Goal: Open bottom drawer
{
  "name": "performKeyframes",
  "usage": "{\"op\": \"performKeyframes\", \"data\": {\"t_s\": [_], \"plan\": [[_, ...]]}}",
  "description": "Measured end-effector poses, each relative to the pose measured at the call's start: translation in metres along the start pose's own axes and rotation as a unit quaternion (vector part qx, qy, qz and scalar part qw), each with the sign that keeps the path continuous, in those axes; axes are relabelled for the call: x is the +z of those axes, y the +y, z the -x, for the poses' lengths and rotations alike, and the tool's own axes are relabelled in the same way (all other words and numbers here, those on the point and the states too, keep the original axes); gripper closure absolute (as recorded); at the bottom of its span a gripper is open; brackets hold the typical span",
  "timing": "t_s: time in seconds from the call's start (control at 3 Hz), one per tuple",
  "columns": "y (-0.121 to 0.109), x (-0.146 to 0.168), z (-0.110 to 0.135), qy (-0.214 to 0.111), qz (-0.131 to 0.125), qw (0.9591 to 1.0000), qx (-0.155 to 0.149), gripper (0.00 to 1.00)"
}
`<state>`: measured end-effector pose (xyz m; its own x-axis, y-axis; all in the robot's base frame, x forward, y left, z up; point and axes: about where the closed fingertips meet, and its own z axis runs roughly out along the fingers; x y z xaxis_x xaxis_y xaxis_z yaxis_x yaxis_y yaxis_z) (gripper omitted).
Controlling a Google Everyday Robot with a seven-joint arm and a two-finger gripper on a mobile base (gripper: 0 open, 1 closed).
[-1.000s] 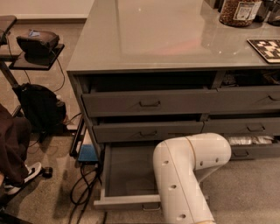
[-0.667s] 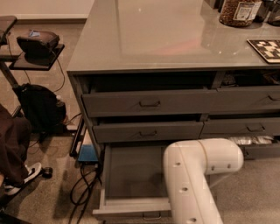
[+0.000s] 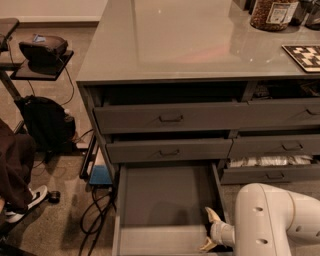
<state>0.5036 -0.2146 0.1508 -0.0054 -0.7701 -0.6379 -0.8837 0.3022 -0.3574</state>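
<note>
The bottom drawer [image 3: 165, 200] of the left stack stands pulled far out, showing a deep bare grey tray. Its front edge lies near the picture's lower border; its handle is not in view. My gripper [image 3: 210, 230] reaches in from the white arm [image 3: 275, 220] at the lower right. Its two yellowish fingertips [image 3: 214, 215] stand spread apart over the drawer's right front corner, holding nothing.
Two taller drawer fronts [image 3: 170, 119] sit slightly open above it. A right-hand drawer [image 3: 270, 162] shows white packets. The grey counter [image 3: 175, 40] carries a jar [image 3: 270, 14] and a checkered board [image 3: 304, 54]. A blue box with cables [image 3: 100, 176], a black bag [image 3: 45, 120] and a person's shoe [image 3: 30, 199] lie left.
The white arm has swung right and down, uncovering the drawer's tray. The gripper now shows at the drawer's right front corner. The drawer stands pulled out a little further.
</note>
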Motion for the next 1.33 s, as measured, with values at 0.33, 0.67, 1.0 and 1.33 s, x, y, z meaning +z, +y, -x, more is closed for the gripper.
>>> {"op": "performKeyframes", "data": {"t_s": [0.33,0.67,1.0,1.33], "plan": [[0.0,0.0,0.0,0.0,0.0,1.0,0.0,0.0],[-0.01,-0.01,0.004,0.0,0.008,0.9998,0.02,0.0],[-0.034,-0.052,0.022,0.023,0.001,0.9976,0.066,0.0],[-0.037,-0.108,0.043,0.066,-0.017,0.9935,0.091,0.0]]}}
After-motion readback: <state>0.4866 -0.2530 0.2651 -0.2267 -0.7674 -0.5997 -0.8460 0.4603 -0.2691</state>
